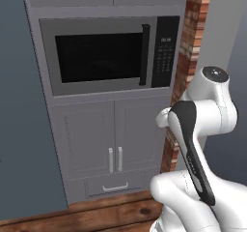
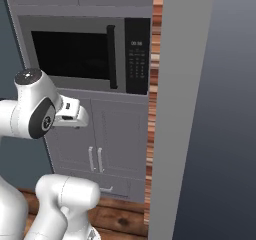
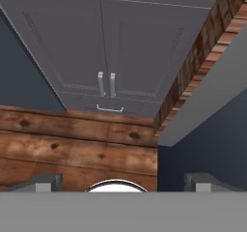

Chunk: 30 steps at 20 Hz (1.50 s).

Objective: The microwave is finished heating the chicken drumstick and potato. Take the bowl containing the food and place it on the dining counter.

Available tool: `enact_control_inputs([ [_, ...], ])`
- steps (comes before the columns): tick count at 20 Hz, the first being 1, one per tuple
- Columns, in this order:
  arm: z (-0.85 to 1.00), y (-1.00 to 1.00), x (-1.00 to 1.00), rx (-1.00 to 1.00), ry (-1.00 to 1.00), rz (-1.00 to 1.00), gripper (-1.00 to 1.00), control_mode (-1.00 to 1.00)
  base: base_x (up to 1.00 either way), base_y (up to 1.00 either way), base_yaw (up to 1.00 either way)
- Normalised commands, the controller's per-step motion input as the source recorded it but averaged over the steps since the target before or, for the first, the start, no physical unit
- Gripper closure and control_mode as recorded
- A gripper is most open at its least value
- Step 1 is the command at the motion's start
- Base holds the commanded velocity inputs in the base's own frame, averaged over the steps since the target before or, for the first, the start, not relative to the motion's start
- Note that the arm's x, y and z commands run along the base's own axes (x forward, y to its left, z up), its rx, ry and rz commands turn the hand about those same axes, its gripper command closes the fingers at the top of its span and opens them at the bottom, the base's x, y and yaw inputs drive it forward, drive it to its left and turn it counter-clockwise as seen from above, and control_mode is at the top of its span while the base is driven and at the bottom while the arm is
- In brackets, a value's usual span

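Microwave [image 1: 106,57] door shut, black glass hiding its interior.

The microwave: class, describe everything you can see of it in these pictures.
The microwave is built into grey cabinetry above two cabinet doors. It has a grey frame, a black glass door that is shut, a dark vertical handle at the door's right edge and a black keypad panel further right. Nothing touches it; its inside is too dark to see.

The arm [image 1: 202,129] is showing glossy white rounded shells with dark grey joint panels. A long dark strip is running down one link in the left base view, a round dark cap is topping its joint [image 1: 215,74], and a dark disc [image 2: 41,118] is marking another.
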Motion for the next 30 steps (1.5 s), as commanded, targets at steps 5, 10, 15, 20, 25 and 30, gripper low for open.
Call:
enact_control_inputs([
  [5,0.08,0.0,0.0,0.0,-0.16,0.0,-1.0,-1.0,0.0,0.0,0.0],
  [10,0.22,0.0,0.0,0.0,-0.43,0.0,-1.0,-1.0,0.0,0.0,0.0],
  [15,0.23,0.0,0.02,0.0,-0.51,0.0,-1.0,-1.0,0.0,0.0,0.0],
  [20,0.32,-0.01,0.05,0.0,-0.51,0.0,-1.0,-1.0,0.0,0.0,0.0],
  [25,0.48,0.0,0.0,0.02,-0.46,0.0,-1.0,-1.0,0.0,0.0,0.0],
  [30,0.26,0.0,0.13,0.0,-0.2,0.0,-1.0,-1.0,0.0,0.0,0.0],
])
